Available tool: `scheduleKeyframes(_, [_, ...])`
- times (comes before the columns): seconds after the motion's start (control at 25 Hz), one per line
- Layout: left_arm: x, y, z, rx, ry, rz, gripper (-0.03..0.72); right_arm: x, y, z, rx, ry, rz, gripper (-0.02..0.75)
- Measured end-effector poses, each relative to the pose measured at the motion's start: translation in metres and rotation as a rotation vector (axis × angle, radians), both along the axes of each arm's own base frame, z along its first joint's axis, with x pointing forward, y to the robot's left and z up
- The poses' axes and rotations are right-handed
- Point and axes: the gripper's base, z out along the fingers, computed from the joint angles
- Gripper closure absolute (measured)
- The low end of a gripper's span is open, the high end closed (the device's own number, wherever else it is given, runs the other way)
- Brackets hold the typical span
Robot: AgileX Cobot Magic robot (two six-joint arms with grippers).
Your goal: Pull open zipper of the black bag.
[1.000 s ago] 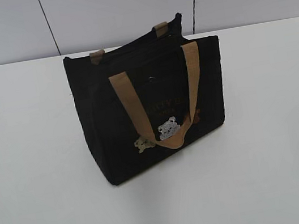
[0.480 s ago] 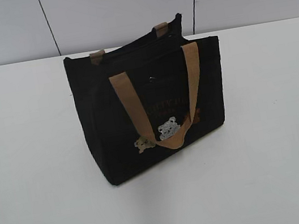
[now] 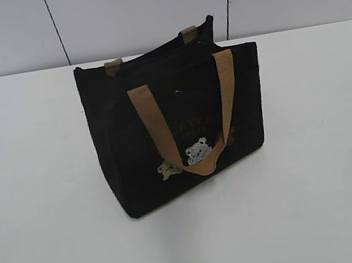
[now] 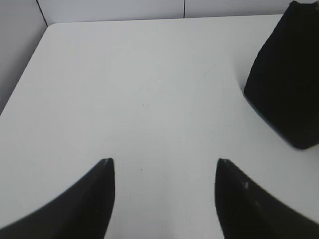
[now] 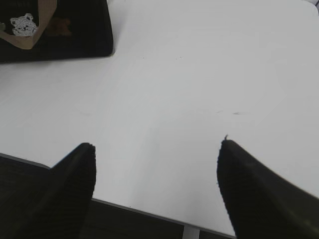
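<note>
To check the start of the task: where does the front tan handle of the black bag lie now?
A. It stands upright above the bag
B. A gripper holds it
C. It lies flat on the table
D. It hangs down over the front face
D: the front tan handle droops over the black bag down to the bear figures.

White table [image 3: 51,193], black bag [image 3: 128,166] standing on it

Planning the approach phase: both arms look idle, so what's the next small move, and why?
Probably bring the left gripper toward the black bag to steady its near end. Both it and the right gripper stand open over bare table, holding nothing, clear of the bag. The zipper along the top edge is untouched; its pull is too small to locate surely.
</note>
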Motion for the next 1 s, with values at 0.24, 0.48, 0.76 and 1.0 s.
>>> scheduleKeyframes(0.24, [-0.0011, 0.001, 0.0, 0.0, 0.0, -0.08, 0.228, -0.0002, 0.0013, 0.0, 0.01, 0.002, -0.076, 0.162])
scheduleKeyframes(0.48, [-0.0013, 0.0012, 0.0, 0.0, 0.0, -0.099, 0.229, -0.0001, 0.0019, 0.0, 0.01, 0.001, -0.228, 0.162])
scheduleKeyframes(0.76, [-0.0013, 0.0012, 0.0, 0.0, 0.0, -0.099, 0.233, -0.0001, 0.002, 0.0, 0.01, 0.001, -0.249, 0.162])
scheduleKeyframes(1.0, [-0.0013, 0.0012, 0.0, 0.0, 0.0, -0.099, 0.251, -0.0001, 0.002, 0.0, 0.01, 0.001, -0.249, 0.162])
